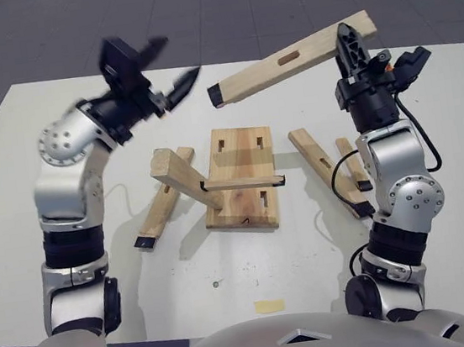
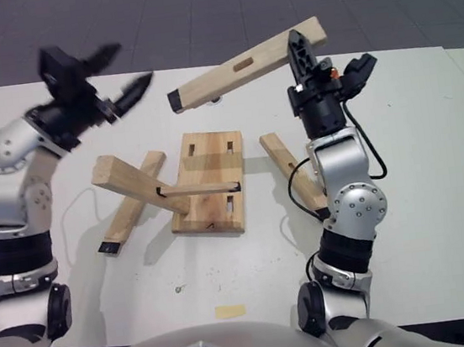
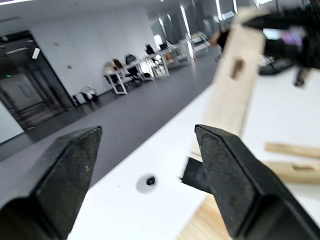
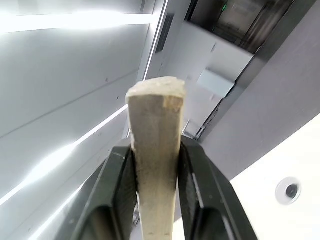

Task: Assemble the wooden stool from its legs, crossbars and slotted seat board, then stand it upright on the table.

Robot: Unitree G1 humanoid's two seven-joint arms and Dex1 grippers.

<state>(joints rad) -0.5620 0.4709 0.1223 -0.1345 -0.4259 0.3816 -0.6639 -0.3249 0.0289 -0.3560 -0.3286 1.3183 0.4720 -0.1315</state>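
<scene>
My right gripper (image 1: 350, 47) is raised over the table's far right, shut on the upper end of a wooden leg (image 1: 286, 61) with a slot and a black foot. That leg slants in the air towards my left gripper (image 1: 174, 62), which is open just left of the black foot. In the left wrist view the fingers (image 3: 235, 185) stand wide apart with the leg (image 3: 235, 85) beyond them. The slotted seat board (image 1: 238, 151) lies flat mid-table. A leg (image 1: 174, 172) with a crossbar (image 1: 246, 183) stands in its front-left slot. Another leg (image 1: 161, 206) lies to its left.
A further leg (image 1: 326, 170) and a short crossbar (image 1: 352, 164) lie on the white table (image 1: 228, 275) right of the board, beside my right arm. A small yellow tape piece (image 1: 269, 306) sits near the front edge. Dark floor surrounds the table.
</scene>
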